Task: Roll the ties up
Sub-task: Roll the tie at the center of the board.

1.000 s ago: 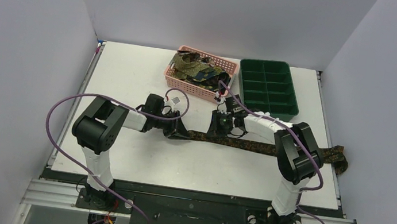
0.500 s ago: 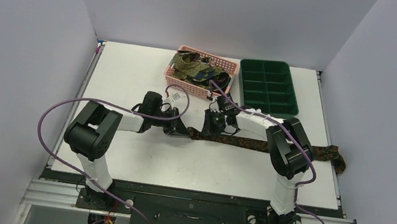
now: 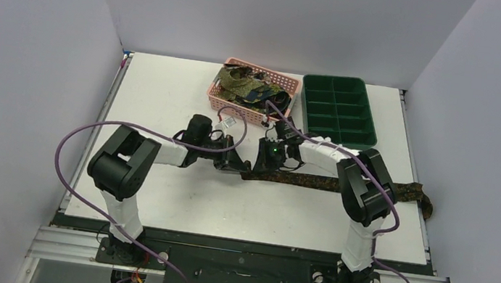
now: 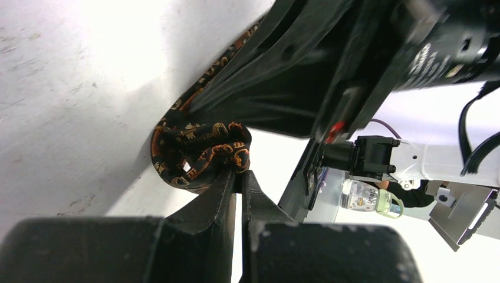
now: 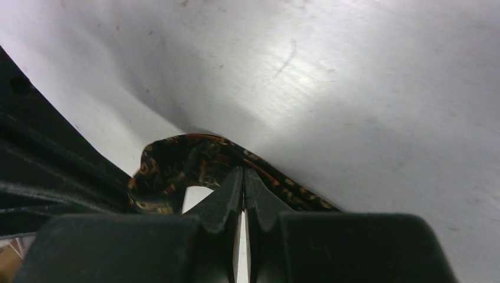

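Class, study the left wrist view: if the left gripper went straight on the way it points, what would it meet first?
The tie's rolled end, right at the left gripper's shut tips; the right gripper looks to lie just behind.

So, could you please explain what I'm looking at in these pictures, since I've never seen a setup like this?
These are two robot arms bolted at the near edge of a white table. The wide picture comes from a fixed camera above and behind them. The two close-ups come from a camera on each wrist, looking along that arm's own fingers. On the table are a pink basket holding bundled ties, an empty green tray with compartments, and one long patterned tie stretched out to the right edge. The left hand and right hand are both shut. They meet at the tie's curled left end, each pinching the fabric there.
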`<state>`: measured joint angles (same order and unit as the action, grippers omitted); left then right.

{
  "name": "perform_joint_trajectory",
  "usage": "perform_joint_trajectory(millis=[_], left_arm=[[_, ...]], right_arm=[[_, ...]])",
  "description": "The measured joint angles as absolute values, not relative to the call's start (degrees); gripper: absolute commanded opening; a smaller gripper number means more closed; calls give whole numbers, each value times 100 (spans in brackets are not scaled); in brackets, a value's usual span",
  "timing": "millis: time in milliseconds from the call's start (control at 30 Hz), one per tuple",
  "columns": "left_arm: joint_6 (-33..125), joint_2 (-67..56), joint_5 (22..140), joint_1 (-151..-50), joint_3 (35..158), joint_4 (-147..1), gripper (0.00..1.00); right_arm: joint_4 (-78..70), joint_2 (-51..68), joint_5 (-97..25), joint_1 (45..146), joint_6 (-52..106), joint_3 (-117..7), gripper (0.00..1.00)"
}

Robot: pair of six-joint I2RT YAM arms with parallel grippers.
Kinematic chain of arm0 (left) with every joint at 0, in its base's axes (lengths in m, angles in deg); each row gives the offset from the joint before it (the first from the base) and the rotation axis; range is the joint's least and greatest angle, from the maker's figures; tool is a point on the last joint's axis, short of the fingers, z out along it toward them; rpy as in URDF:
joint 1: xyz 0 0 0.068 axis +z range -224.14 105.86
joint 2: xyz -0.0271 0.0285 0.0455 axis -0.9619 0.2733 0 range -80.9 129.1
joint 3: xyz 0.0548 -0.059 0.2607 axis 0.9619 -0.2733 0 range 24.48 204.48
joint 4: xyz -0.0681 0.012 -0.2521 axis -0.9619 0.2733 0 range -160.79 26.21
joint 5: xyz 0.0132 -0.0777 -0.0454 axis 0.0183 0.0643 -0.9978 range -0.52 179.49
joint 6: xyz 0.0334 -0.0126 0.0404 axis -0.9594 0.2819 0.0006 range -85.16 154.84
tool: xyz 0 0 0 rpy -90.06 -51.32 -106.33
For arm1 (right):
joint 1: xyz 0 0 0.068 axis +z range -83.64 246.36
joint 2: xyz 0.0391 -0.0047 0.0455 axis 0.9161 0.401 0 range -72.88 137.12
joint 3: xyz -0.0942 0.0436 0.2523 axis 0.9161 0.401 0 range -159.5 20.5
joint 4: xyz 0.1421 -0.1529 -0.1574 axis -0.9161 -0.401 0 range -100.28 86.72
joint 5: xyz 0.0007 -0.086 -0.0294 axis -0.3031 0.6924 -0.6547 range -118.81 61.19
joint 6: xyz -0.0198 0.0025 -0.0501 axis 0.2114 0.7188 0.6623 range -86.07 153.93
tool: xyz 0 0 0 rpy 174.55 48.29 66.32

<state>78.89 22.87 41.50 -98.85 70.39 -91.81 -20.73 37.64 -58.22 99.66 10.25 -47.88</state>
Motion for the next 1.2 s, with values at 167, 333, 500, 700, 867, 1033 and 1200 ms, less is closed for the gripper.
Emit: perform_joint_trajectory(millis=[167,333,500,700,867,1033,1200], left_arm=[[7883,2381,4141,-9848,7052,-9115,0],[7841,2444,4121,-9953,7159,-9100,1],[7798,2792,4091,-10112,7408,-9109,12],[8031,3511,3761,-10123,7736,-9235,39],[8233,3668,3564,-10060,7830,-9456,33],[8292,3753,3498,-10025,7832,-9539,26],[8289,3786,3490,-10012,7819,-9585,24]], right_arm=[[-2259,3608,-6014,9587,1073,-4788,28],[-2464,3215,-6171,9351,1137,-4788,34],[-2521,2955,-6333,9290,1161,-4748,35],[-2567,2909,-6432,9275,1089,-4473,34],[-2615,2913,-6440,9264,1019,-4346,31],[-2608,3012,-6440,9273,918,-4403,27],[-2565,3390,-6425,9336,828,-4611,26]])
